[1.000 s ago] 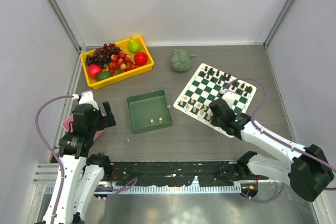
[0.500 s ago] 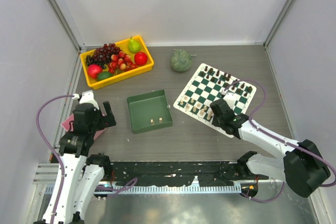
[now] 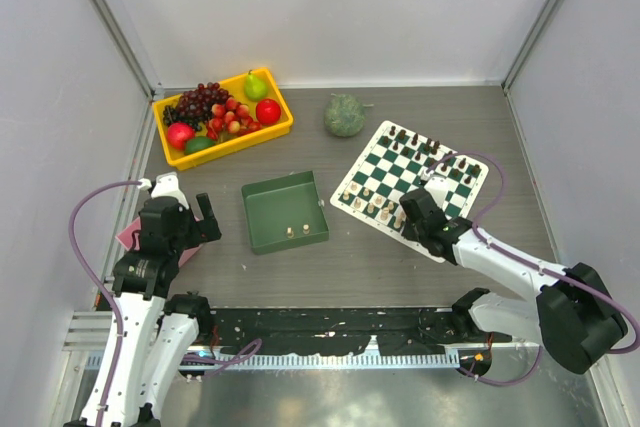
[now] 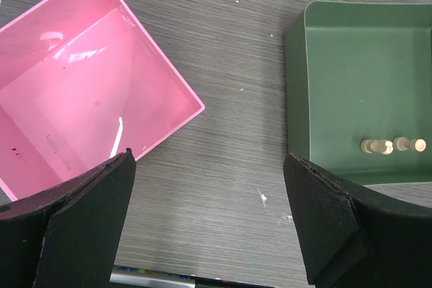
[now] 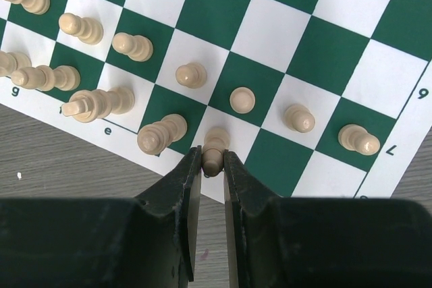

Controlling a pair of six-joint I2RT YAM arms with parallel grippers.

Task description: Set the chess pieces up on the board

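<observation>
The board (image 3: 362,165) lies at the right of the table, with dark figures along its far side and several cream chess pieces (image 3: 366,197) along its near side. My right gripper (image 5: 212,160) is shut on a cream chess piece (image 5: 216,141) standing on a white square in the nearest row of the board (image 5: 209,11), beside a taller piece (image 5: 160,134). From above, my right gripper (image 3: 408,213) sits over the board's near edge. Two more cream pieces (image 4: 391,146) lie in the green tray (image 4: 337,45). My left gripper (image 4: 208,166) is open over bare table.
A pink tray (image 4: 81,92) lies left of my left gripper, the green tray (image 3: 270,202) to its right. At the back stand a yellow bin (image 3: 170,155) of fruit and a round green fruit (image 3: 344,115). Grey walls enclose the table.
The right arm's elbow has shifted slightly while its gripper stays at the board's near edge, shut on the piece. The left arm has not moved.
</observation>
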